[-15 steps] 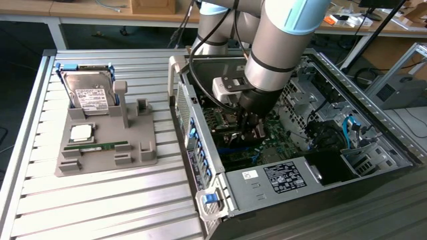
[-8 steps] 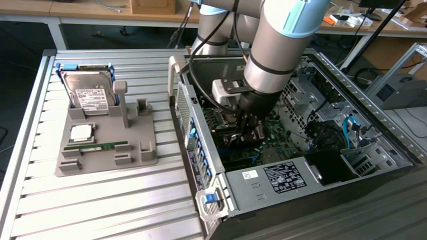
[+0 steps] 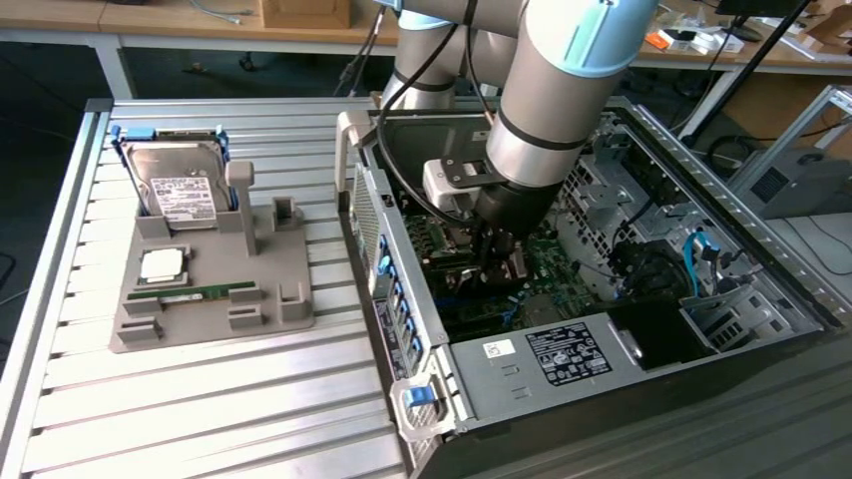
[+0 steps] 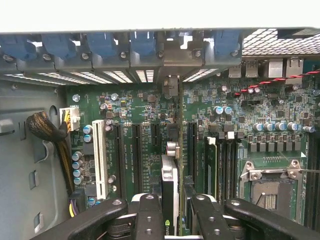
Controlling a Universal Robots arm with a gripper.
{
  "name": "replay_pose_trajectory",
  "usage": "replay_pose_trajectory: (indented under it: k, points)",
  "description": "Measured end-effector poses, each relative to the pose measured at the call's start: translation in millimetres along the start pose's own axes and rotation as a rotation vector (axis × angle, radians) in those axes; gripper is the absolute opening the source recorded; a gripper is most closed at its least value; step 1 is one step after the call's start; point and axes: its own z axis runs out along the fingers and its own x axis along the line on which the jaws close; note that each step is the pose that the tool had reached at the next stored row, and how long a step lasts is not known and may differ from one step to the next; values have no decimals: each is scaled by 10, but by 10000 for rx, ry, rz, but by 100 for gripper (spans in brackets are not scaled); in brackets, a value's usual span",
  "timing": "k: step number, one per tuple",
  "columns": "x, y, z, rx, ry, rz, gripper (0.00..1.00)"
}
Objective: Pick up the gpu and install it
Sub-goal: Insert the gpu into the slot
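Gpu (image 4: 170, 185) clamped edge-on in hand (image 4: 172, 212), down inside computer case (image 3: 745, 299) over motherboard (image 4: 140, 145); judgement: keep card square over slot, press evenly.

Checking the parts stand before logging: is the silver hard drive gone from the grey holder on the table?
No, the silver hard drive stands upright in the grey holder at the exterior view's left.

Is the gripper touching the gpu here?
Touching. In the wrist view the gripper fingers clamp the edge-on gpu from both sides.
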Motion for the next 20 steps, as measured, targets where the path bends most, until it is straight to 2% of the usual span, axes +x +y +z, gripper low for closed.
replay_pose_trajectory:
  k: [13, 20]
  points:
    - [-12, 14, -18, 6, -3, -39, 27]
    - [-12, 16, 0, 2, -45, -116, 27]
